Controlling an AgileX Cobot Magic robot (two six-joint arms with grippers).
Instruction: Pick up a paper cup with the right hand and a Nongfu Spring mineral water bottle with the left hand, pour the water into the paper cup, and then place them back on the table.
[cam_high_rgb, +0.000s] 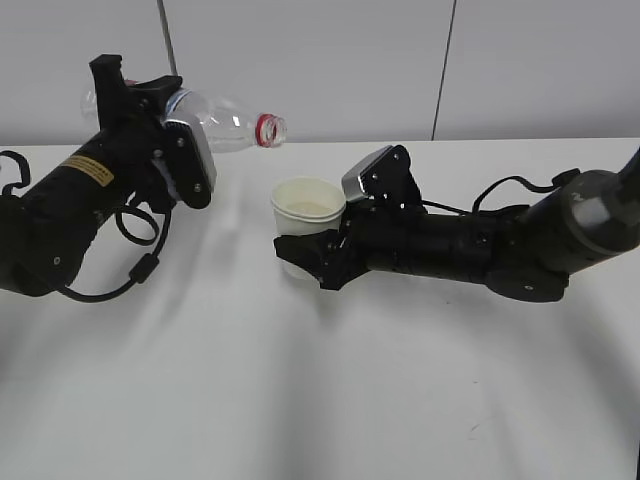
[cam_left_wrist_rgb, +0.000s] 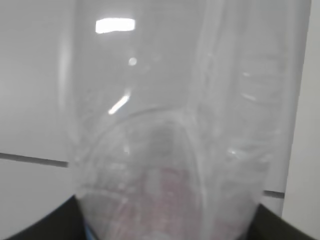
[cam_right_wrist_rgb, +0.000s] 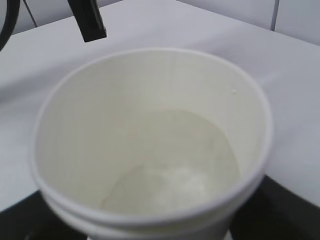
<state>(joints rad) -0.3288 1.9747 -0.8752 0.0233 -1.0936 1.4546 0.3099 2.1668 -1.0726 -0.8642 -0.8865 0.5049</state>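
Note:
My left gripper (cam_high_rgb: 168, 108) is shut on the clear Nongfu Spring bottle (cam_high_rgb: 225, 122) and holds it in the air, tipped almost level. Its red neck ring (cam_high_rgb: 268, 130) and mouth point right, up and left of the paper cup (cam_high_rgb: 308, 205). The bottle fills the left wrist view (cam_left_wrist_rgb: 165, 125), with a faint red label low down. My right gripper (cam_high_rgb: 305, 255) is shut on the cream paper cup, upright near the table (cam_high_rgb: 320, 400). The right wrist view looks down into the cup (cam_right_wrist_rgb: 150, 150), where a little liquid seems to lie at the bottom.
A pale panelled wall (cam_high_rgb: 350, 60) stands behind the table's far edge. A small dark scuff (cam_high_rgb: 470, 428) marks the tabletop at the front right. Black cables (cam_high_rgb: 130, 270) loop under the left arm.

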